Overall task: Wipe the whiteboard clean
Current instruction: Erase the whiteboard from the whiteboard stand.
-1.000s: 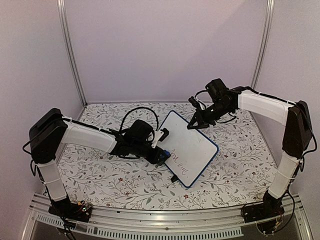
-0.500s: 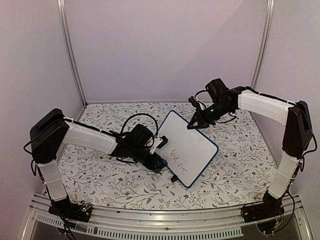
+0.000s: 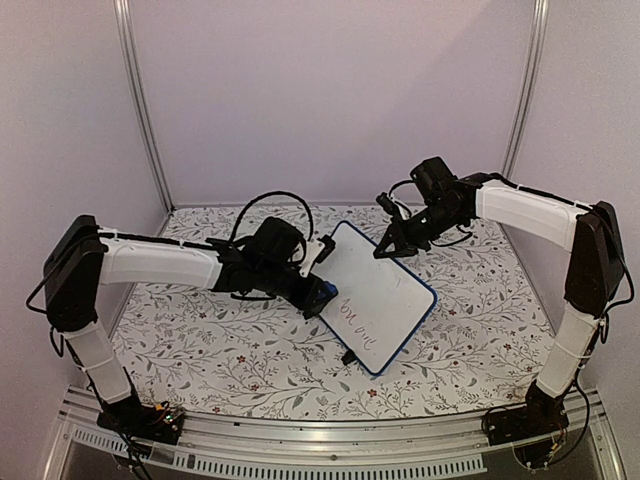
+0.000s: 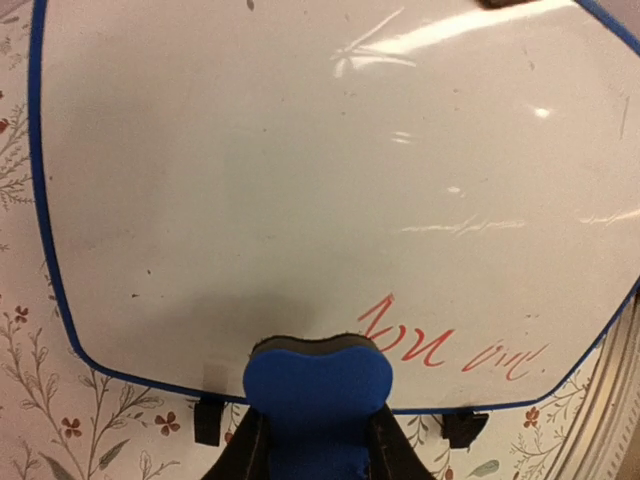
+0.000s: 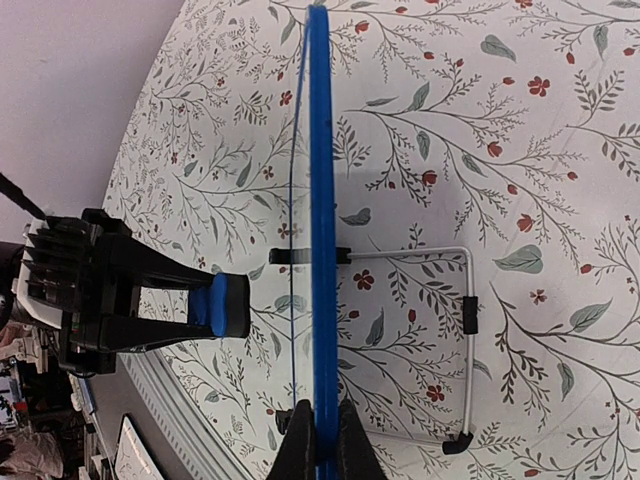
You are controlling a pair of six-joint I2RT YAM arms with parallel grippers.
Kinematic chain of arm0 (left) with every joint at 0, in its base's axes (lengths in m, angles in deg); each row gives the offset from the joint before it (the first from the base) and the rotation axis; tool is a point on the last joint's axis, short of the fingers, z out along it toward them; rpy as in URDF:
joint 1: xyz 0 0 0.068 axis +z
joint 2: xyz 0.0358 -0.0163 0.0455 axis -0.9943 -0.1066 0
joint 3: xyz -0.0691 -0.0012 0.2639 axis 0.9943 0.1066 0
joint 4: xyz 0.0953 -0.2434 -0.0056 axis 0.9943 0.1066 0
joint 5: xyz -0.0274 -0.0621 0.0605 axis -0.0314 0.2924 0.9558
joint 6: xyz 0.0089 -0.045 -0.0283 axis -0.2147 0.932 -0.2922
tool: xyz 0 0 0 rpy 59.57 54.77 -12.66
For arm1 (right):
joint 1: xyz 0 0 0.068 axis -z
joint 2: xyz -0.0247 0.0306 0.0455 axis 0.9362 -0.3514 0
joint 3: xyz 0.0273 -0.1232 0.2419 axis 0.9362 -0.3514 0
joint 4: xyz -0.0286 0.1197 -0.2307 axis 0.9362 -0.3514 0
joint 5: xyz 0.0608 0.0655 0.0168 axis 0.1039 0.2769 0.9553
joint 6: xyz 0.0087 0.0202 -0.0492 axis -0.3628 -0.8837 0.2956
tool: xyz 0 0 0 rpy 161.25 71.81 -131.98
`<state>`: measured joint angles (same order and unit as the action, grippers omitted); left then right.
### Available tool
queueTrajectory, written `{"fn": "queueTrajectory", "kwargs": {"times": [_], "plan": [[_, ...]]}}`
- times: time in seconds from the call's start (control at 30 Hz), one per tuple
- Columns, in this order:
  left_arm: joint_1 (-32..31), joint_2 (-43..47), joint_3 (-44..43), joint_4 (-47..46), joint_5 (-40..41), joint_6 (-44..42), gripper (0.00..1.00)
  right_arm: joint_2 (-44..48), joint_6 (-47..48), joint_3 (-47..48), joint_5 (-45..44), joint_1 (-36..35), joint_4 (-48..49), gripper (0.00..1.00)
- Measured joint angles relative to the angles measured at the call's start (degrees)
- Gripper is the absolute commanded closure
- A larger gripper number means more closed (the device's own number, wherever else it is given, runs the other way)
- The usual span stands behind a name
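Top external view: the white rectangular whiteboard with a dark blue frame (image 3: 385,290) stands tilted mid-table, and the right gripper (image 3: 385,250) is clamped on its top edge. Left wrist view: the left gripper (image 4: 317,440) pinches a small blue eraser block (image 4: 317,378) near red handwriting (image 4: 440,350). Right wrist view: the jaws are closed on the frame.

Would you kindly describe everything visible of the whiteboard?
The whiteboard is a glossy white panel in a dark blue, round-cornered frame, with two black feet and a wire stand behind. It stands tilted on the table. Red handwriting sits near its lower edge. The right gripper pinches its top edge; the blue eraser in the left gripper hovers close before it.
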<state>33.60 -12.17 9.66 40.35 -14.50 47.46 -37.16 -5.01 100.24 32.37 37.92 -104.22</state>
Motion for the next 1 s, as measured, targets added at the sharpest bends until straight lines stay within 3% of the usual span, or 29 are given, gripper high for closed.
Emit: {"fn": "queueTrajectory", "kwargs": {"times": [0.3, 1.0], "plan": [[0.6, -6.6, -1.5, -1.4, -0.5, 0.3, 1.0, 0.0, 0.0, 0.0, -0.1, 0.0, -0.2, 1.0], [-0.2, -5.6, 4.2, -6.4, -3.7, 5.5, 1.0, 0.0, -0.1, 0.0, -0.2, 0.1, -0.3, 1.0]]}}
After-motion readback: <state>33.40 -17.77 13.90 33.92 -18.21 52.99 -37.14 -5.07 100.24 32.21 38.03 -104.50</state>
